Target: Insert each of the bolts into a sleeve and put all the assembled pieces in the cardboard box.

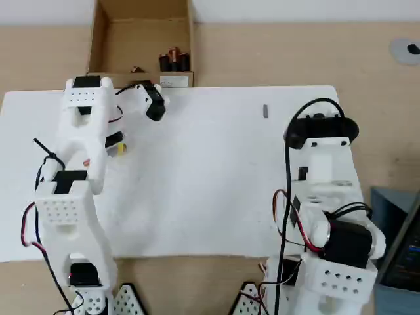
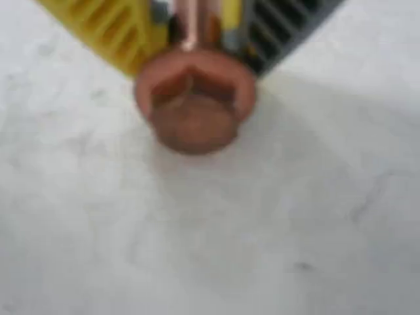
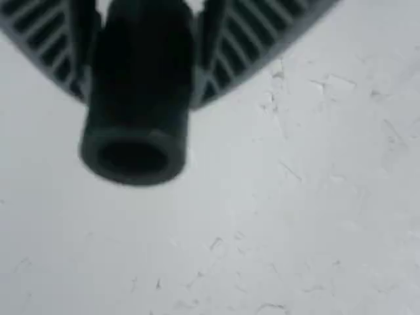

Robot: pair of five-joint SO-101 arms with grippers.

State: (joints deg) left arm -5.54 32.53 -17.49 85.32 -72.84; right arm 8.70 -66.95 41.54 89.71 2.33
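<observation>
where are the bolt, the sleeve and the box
bolt (image 2: 193, 111), left wrist view, on its hex head
sleeve (image 3: 141, 92), right wrist view, on its dark side wall
box (image 1: 141, 39), high view, on its bare floor

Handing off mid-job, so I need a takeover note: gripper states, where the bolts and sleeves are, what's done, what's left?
Left gripper: shut on a copper hex-head bolt.
Right gripper: shut on a black tubular sleeve.
Done: assembled copper-and-black pieces stand in the brown cardboard box.
Left: join the held pair, box it; a small grey piece lies on the white mat.
</observation>
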